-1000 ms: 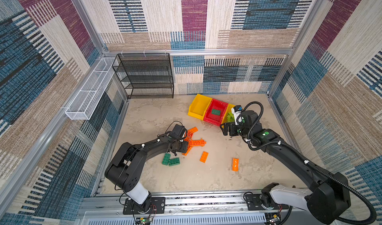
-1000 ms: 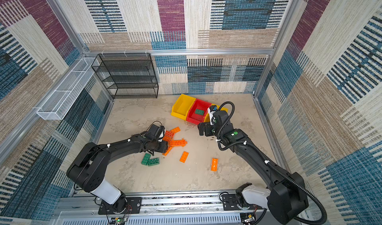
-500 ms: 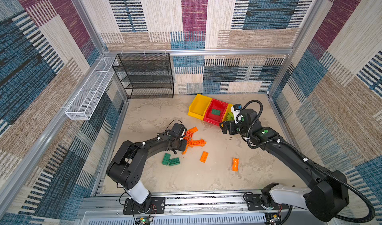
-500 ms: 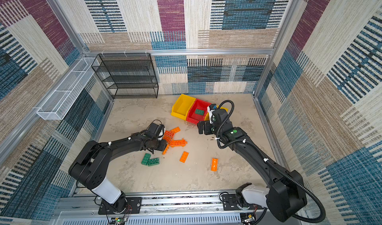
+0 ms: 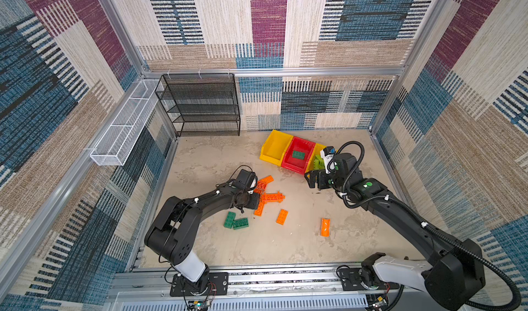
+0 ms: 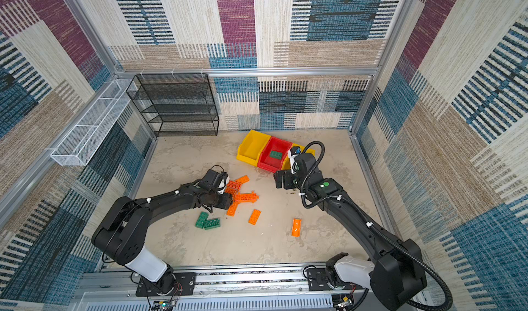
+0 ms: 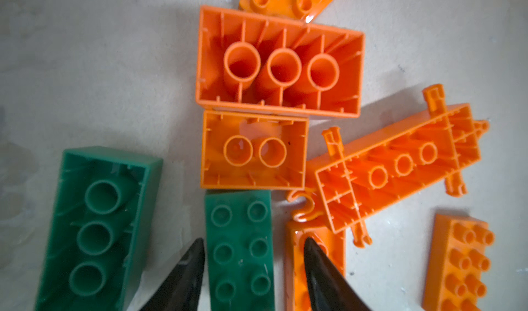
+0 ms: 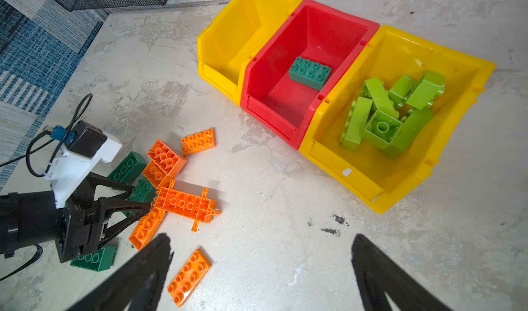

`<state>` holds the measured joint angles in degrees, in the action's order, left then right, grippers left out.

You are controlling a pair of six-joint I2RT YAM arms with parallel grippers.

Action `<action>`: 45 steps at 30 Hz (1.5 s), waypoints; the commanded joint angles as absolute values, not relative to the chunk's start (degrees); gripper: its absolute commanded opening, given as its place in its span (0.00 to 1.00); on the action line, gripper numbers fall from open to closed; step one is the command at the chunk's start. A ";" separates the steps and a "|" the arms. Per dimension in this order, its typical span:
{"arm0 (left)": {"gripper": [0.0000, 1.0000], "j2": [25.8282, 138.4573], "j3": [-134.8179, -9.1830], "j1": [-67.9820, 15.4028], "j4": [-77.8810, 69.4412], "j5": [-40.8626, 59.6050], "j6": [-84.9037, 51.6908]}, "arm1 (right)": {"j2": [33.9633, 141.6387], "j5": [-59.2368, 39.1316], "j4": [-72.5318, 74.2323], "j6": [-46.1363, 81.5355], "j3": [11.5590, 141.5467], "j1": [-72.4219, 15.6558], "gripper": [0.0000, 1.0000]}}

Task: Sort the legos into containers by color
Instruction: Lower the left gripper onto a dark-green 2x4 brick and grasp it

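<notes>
Straddling green brick (image 7: 238, 238), left gripper (image 7: 254, 239) half-spread, finger (image 7: 320, 272) over orange brick (image 7: 295, 266): may pinch both. Right gripper (image 8: 261, 238) spread near red bin (image 8: 328, 29).

We held our left arm (image 5: 205, 201) low and stretched inward, the left gripper (image 7: 253, 241) angled down, jaws partly apart. Our right arm (image 5: 400, 215) extended forward, the right gripper (image 8: 261, 236) spread wide, holding nothing.

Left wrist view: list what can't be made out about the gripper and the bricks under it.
In the left wrist view:
- Dark green studded plastic brick: one end cut off by the picture's edge.
- Left gripper: only its black fingertips show; whether they touch that brick is unclear.
- Long orange plastic brick beside it: partly hidden behind a fingertip.
</notes>
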<state>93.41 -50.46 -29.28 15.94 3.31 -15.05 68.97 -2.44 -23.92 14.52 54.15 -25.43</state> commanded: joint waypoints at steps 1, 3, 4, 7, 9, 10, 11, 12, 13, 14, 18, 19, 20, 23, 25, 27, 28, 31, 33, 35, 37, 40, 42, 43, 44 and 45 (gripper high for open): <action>0.56 94.18 -50.87 -29.27 16.68 2.67 -15.54 | 68.25 -1.89 -23.49 14.82 53.72 -25.43 1.00; 0.55 95.32 -51.12 -29.27 16.79 1.96 -15.56 | 67.90 -1.76 -23.55 14.91 53.50 -25.38 1.00; 0.53 95.93 -51.22 -29.27 16.77 1.58 -15.58 | 67.69 -1.64 -23.56 14.90 53.44 -25.41 1.00; 0.51 97.27 -51.42 -29.05 16.53 1.32 -15.47 | 67.44 -1.49 -23.64 14.86 53.32 -25.38 1.00; 0.50 97.31 -51.51 -28.90 16.11 1.65 -15.73 | 67.49 -1.23 -23.78 14.85 53.38 -25.39 1.00; 0.50 97.17 -51.58 -28.89 16.16 1.88 -15.82 | 67.55 -1.09 -23.82 14.82 53.21 -25.49 1.00; 0.49 96.88 -51.76 -28.92 16.41 2.28 -15.91 | 67.59 -0.97 -23.84 14.77 53.29 -25.45 0.99; 0.49 96.49 -51.94 -28.91 16.74 2.68 -16.01 | 67.65 -0.83 -23.82 14.69 53.26 -25.41 1.00; 0.49 95.96 -52.03 -28.91 17.03 2.98 -16.08 | 67.82 -0.82 -23.93 14.65 53.34 -25.39 1.00; 0.50 95.22 -51.95 -28.92 17.35 3.30 -16.17 | 68.05 -0.84 -23.91 14.58 53.44 -25.42 1.00; 0.53 91.46 -50.95 -28.90 17.51 3.72 -16.43 | 68.55 -1.22 -23.64 14.66 53.69 -25.45 1.00; 0.54 90.49 -50.76 -28.88 17.70 3.51 -16.52 | 68.64 -1.32 -23.50 14.63 53.65 -25.43 1.00; 0.54 89.48 -50.75 -28.83 17.95 3.04 -16.46 | 68.72 -1.46 -23.41 14.63 53.79 -25.41 1.00; 0.57 87.66 -51.07 -28.73 19.14 0.60 -15.77 | 68.99 -1.58 -23.39 14.67 53.84 -25.45 1.00; 0.61 87.49 -51.37 -28.31 19.95 -2.00 -14.37 | 68.91 -1.63 -23.51 14.76 53.96 -25.41 1.00; 0.64 88.21 -52.05 -27.39 21.04 -3.87 -12.57 | 68.73 -1.65 -23.69 14.72 54.00 -25.40 1.00; 0.65 88.71 -52.37 -26.87 21.31 -4.36 -12.04 | 68.64 -1.52 -23.77 14.69 54.16 -25.41 1.00; 0.65 89.82 -52.77 -25.01 20.67 -4.58 -11.69 | 68.47 -1.21 -24.25 14.54 54.33 -25.46 1.00; 0.66 90.24 -52.49 -24.20 19.26 -4.66 -11.19 | 68.47 -1.15 -24.52 14.38 54.45 -25.40 1.00; 0.67 91.15 -53.12 -22.98 18.68 -3.30 -11.00 | 68.62 -1.05 -24.78 14.15 54.86 -25.43 1.00; 0.67 92.46 -53.99 -21.93 18.33 -2.18 -10.90 | 68.77 -0.73 -25.09 13.92 55.04 -25.44 1.00; 0.67 94.57 -55.64 -21.11 18.94 -1.38 -11.14 | 68.71 -0.33 -25.45 13.56 55.46 -25.45 1.00; 0.66 96.24 -56.88 -20.58 20.09 -1.18 -11.55 | 68.64 -0.18 -25.43 13.36 55.55 -25.38 1.00; 0.65 97.11 -57.49 -20.35 20.71 -1.20 -11.90 | 68.56 -0.15 -25.41 13.36 55.55 -25.36 1.00; 0.64 97.82 -57.95 -20.21 21.27 -0.97 -12.14 | 68.55 -0.15 -25.37 13.34 55.48 -25.40 1.00; 0.62 98.61 -58.18 -20.13 21.66 -0.67 -12.34 | 68.47 -0.21 -25.26 13.23 55.38 -25.42 1.00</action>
<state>97.19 -57.04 -20.40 19.55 -2.20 -12.91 68.75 -0.89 -25.50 13.82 55.11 -25.43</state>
